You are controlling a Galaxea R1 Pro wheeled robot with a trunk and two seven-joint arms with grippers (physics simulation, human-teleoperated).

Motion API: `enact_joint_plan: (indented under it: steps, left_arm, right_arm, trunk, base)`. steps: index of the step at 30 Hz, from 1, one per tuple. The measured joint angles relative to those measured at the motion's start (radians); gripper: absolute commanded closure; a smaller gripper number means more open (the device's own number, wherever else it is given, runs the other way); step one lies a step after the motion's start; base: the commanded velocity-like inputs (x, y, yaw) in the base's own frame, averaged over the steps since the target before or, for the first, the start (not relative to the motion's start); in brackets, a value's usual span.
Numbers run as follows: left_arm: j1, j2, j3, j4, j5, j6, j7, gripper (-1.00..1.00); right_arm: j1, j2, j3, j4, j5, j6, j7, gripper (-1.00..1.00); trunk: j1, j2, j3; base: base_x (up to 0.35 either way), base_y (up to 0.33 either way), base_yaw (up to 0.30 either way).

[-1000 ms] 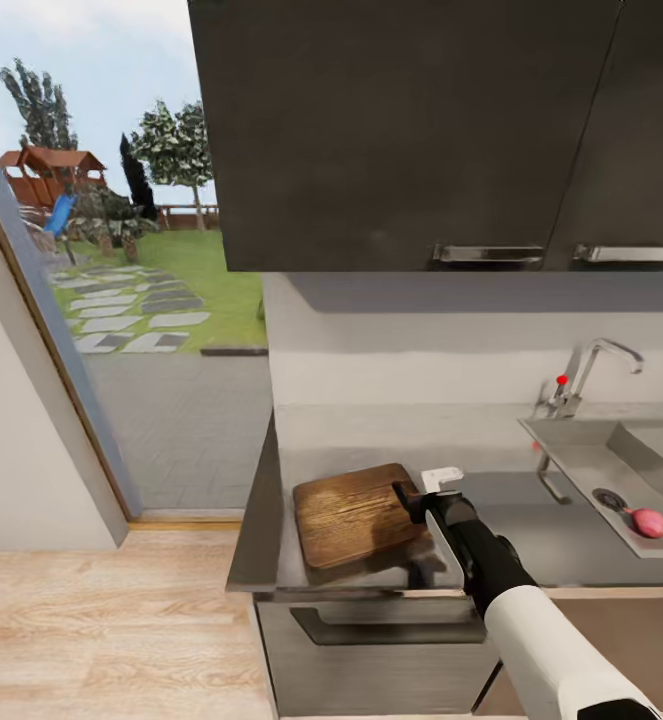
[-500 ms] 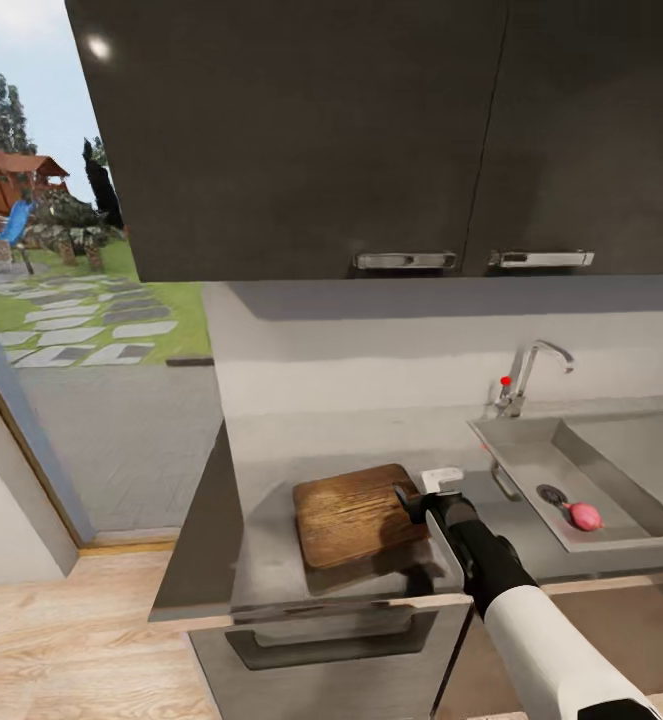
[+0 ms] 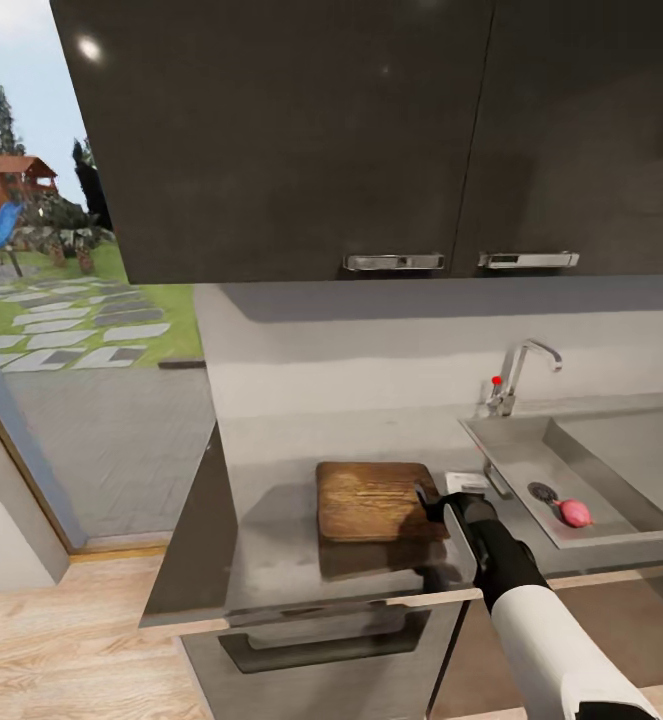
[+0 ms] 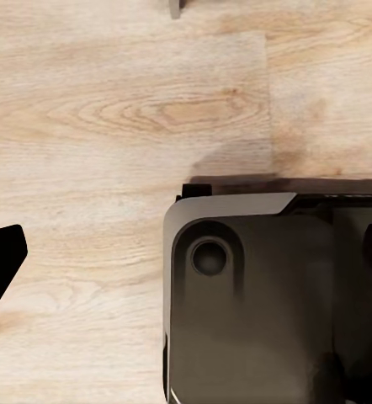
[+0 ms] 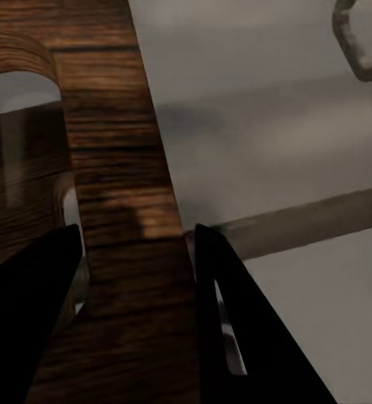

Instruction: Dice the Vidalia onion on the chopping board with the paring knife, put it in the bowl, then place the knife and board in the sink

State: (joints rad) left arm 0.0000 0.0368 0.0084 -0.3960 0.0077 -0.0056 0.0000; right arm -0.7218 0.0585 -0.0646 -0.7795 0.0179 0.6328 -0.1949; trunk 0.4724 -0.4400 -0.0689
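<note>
Dark upper cabinets [image 3: 371, 140] with two steel bar handles hang over my workspace; to the left an open doorway gives onto a lawn with stepping stones. Below the cabinets runs the long grey, slightly reflective table [image 3: 271, 555] over dark fronts, with pale wood floor [image 3: 51, 640] at its foot.

Above the table my right tool holds the brown wood-grain rectangular chopping board [image 3: 371, 500]. My right tool [image 3: 433, 500] sits at the board's right-hand edge. From the right wrist camera, the two dark fingers [image 5: 228, 311] stand on either side of the board's end strip [image 5: 127, 210], next to its oblong slot, so I record the tool as closed narrowly on the board.

To the right of the board is the rectangular steel-grey sink [image 3: 611, 520] with its angular steel tap [image 3: 516, 375] carrying a red dot. Inside the basin the small pinkish-red Vidalia onion [image 3: 574, 513] rests just beside the round drain [image 3: 543, 491], well apart from the board.

Left wrist camera looks down on wood floor and a dark grey robot body part [image 4: 270, 295]. One black finger [image 4: 1, 261] of the left tool sits at the frame edge and another dark tip at the opposite edge; they stand wide apart with nothing between them.
</note>
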Motion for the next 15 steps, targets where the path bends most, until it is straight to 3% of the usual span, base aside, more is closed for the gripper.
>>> enact_joint_plan:
  steps: [9, 15]
  left_arm:
    - [0.000, 0.000, 0.000, 0.001, -0.001, 0.000, 0.000, -1.00]
    - [0.000, 0.000, 0.000, 0.001, -0.001, 0.000, 0.000, -1.00]
  right_arm:
    - [0.000, 0.000, -0.002, 0.000, 0.001, 0.001, -0.004, 1.00]
    - [0.000, 0.001, -0.002, 0.000, 0.001, 0.001, -0.007, 1.00]
  trunk:
    - [0.000, 0.000, 0.000]
    - [0.000, 0.000, 0.000]
  base:
    - [0.000, -0.160, 0.002]
    - [0.000, -0.205, 0.082]
